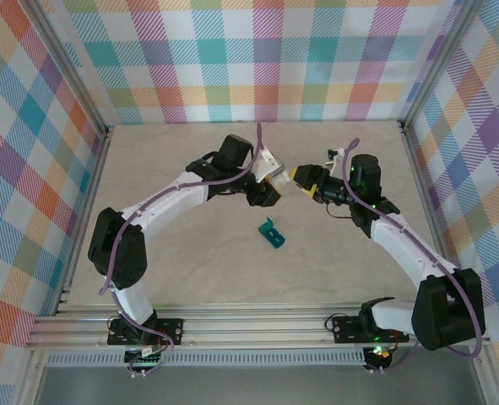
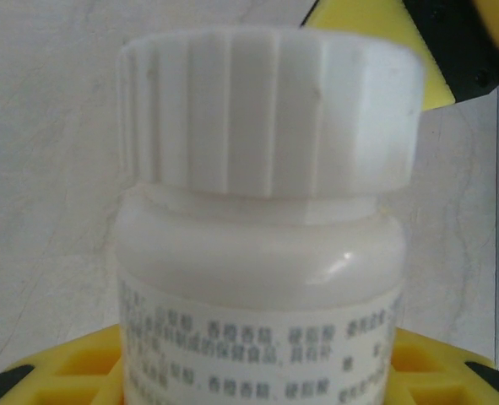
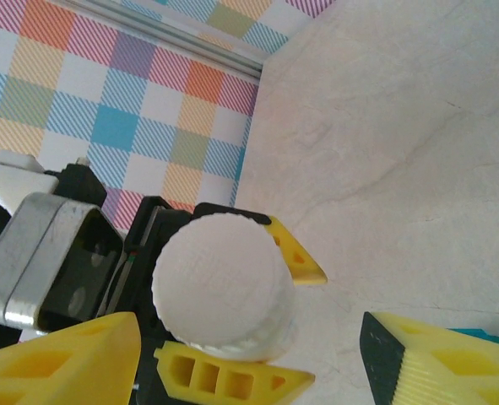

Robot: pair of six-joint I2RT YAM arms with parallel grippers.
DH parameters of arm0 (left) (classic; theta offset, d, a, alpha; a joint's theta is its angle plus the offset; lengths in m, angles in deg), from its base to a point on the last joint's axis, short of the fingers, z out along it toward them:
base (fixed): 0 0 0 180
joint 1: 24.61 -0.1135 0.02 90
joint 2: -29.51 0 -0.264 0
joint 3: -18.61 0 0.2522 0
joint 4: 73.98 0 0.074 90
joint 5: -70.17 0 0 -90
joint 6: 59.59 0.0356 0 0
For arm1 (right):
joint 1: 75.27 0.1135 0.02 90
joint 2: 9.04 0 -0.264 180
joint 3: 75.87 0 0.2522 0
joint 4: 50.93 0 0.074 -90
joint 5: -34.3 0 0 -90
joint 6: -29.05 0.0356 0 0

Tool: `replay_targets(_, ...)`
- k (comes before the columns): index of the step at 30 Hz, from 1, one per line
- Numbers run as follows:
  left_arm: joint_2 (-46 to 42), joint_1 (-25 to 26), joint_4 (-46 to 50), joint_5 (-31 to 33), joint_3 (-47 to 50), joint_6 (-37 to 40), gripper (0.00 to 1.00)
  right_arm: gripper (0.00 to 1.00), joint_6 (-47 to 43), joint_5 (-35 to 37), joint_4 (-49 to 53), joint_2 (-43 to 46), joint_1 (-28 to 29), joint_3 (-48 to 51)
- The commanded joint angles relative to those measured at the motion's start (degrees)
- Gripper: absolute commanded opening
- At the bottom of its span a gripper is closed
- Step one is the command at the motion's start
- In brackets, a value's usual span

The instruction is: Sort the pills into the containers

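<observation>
A white pill bottle (image 2: 266, 278) with a ribbed white cap (image 2: 270, 110) is held above the table, and my left gripper (image 1: 270, 187) is shut on its body, yellow fingers (image 3: 232, 375) on either side. My right gripper (image 1: 306, 182) faces the cap (image 3: 219, 291) end-on. It stands open, with its yellow fingers (image 3: 63, 359) wide of the cap on both sides and not touching it. The teal container lies on the table below and in front of both grippers, untouched. No pills are in view.
The beige tabletop (image 1: 190, 270) is walled by checkered panels (image 1: 257, 59) on three sides. An aluminium rail (image 1: 232, 325) runs along the near edge by the arm bases.
</observation>
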Motion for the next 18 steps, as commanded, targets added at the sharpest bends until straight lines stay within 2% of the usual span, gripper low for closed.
replay_targets(1,-0.85,0.76,1.43,0.03,-1.52,1.07,0.00,0.68,1.32,-0.29,-3.10,-0.54,0.02,-0.67)
replay_targets(18,0.47,1.48,2.57,-0.74,-3.05,1.11,0.00,0.63,2.67,-1.27,-5.60,-1.77,0.92,-1.34)
